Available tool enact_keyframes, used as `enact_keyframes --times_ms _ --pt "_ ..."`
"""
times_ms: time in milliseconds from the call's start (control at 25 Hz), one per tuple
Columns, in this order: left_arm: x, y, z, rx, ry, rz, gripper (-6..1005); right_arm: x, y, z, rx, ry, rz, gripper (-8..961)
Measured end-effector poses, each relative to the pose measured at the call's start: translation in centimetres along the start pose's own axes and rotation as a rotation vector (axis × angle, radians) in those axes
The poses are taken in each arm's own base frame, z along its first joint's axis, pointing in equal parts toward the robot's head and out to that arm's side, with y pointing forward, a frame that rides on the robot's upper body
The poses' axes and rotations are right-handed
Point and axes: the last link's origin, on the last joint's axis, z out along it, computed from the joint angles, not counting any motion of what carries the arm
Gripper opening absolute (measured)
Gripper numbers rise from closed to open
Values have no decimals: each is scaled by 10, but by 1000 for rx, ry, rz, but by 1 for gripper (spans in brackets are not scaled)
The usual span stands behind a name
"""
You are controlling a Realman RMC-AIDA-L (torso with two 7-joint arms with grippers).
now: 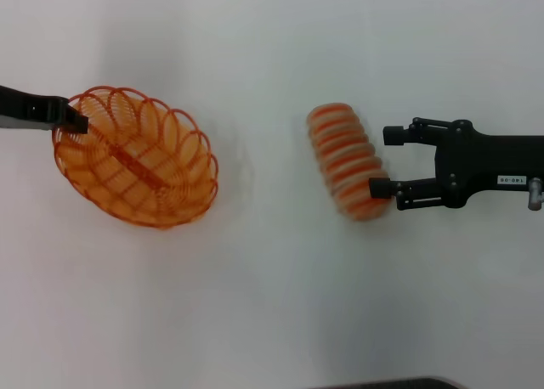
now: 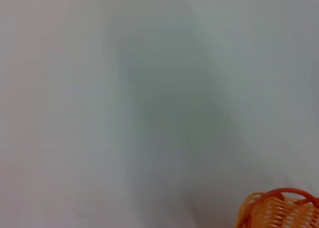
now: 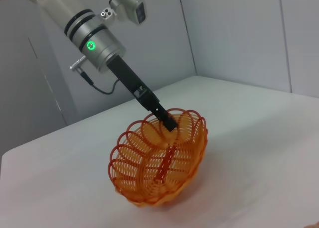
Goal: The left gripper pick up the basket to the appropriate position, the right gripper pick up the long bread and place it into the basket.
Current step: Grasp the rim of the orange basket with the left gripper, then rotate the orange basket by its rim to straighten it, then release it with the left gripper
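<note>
The orange wire basket (image 1: 136,158) is on the left of the white table, tilted, with its rim raised on the far left side. My left gripper (image 1: 75,121) is shut on that raised rim; the right wrist view shows the gripper (image 3: 168,122) clamping the basket (image 3: 159,163). A bit of the basket's rim (image 2: 281,208) shows in the left wrist view. The long bread (image 1: 344,158), cream with orange stripes, lies right of centre. My right gripper (image 1: 387,161) is open just right of the bread, its near finger (image 1: 381,188) above the bread's near end.
The white table (image 1: 272,304) stretches between the basket and the bread and toward me. A dark edge (image 1: 399,384) shows at the bottom of the head view. Grey walls (image 3: 234,34) stand behind the table.
</note>
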Motion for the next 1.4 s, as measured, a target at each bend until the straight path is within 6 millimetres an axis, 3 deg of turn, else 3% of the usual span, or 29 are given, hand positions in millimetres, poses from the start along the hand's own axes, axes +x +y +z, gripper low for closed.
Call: enact_keyframes --times_ms 800,1400 --pt "-40 -21 -4 -90 229 -342 73 0 -13 -9 117 -70 56 909" --pt "-45 -21 12 -161 316 -474 71 -1 -15 -9 140 -120 80 905"
